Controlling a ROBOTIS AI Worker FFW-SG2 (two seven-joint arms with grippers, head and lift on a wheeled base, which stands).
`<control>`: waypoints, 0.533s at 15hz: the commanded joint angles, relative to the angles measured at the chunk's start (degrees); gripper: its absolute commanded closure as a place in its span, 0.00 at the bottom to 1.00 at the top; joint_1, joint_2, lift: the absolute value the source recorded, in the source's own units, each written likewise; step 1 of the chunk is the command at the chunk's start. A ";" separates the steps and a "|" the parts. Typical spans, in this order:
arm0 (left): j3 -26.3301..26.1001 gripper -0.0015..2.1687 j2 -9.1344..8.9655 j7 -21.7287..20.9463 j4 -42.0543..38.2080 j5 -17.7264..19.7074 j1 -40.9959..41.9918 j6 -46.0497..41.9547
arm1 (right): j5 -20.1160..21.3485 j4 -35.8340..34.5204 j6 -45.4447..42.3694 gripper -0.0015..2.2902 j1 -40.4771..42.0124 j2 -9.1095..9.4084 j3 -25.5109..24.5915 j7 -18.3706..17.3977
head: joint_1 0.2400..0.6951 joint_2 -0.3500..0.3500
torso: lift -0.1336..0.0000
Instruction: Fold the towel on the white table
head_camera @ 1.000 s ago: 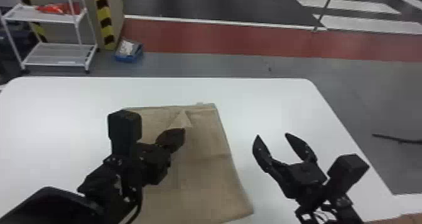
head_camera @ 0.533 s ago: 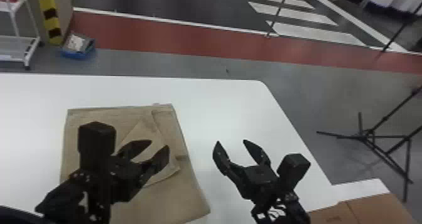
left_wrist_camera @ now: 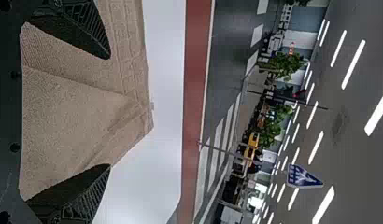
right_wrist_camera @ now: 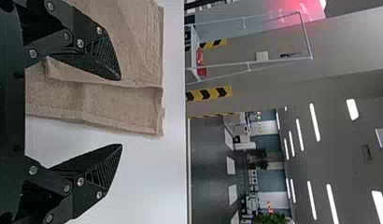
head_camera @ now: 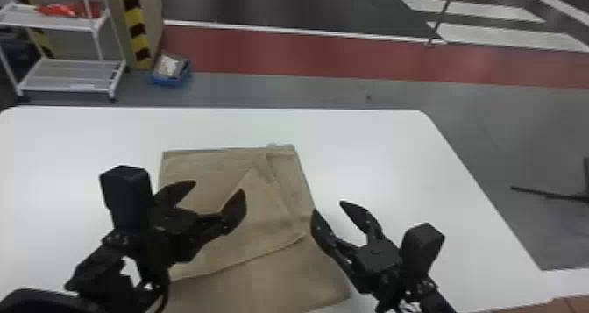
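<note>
Towel, tan, textured and roughly rectangular, is laid out on the smooth white table, around 7 o'clock in the head view. Over its 11 o'clock part, the black two-fingered left gripper has been opened since a second ago, and a broad, creased tan flap is now seen spread beneath it. The matching black right gripper has been brought closer to the 3 o'clock edge, its fingers parted and no cloth clamped. The fold thus seems to have been let go only partly squared; realigning or flattening is probably needed.

The 9 o'clock side is partly masked by the left gripper, and the 6 o'clock end is cut off. How many layers are stacked under the flap cannot be told.
</note>
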 commanded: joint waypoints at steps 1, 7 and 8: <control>0.93 0.02 0.08 -0.05 0.48 0.56 0.38 -0.37 | 2.38 1.07 -1.32 0.21 0.29 0.05 0.19 2.62 | 1.00 0.33 | 0.08; 0.31 0.04 0.00 -0.40 2.77 0.56 -0.41 -1.25 | 9.49 2.39 -3.78 0.21 1.96 -1.23 0.98 3.85 | 1.00 0.39 | 0.08; 0.14 0.04 0.00 -0.40 3.38 0.56 -0.68 -1.95 | 10.46 2.65 -3.60 0.21 1.96 -1.23 0.90 3.85 | 1.00 0.38 | 0.08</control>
